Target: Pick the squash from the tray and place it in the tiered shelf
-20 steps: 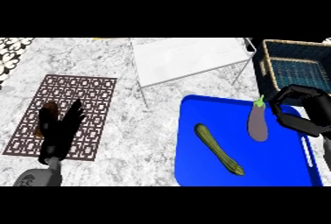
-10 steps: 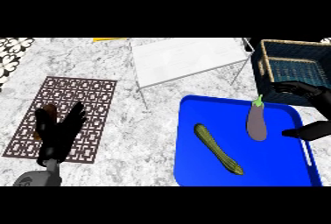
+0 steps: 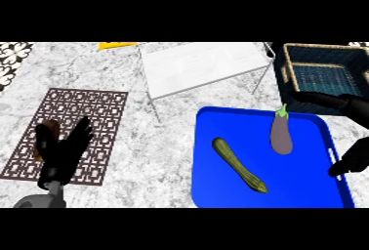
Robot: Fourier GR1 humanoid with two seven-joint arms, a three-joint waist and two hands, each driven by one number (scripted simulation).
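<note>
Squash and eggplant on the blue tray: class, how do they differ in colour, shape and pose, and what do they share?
The squash is green; the eggplant purple with a green stem. The squash is long and slim; the eggplant shorter, plumper. The squash lies diagonally; the eggplant points almost straight away. Both lie on the blue tray.
</note>
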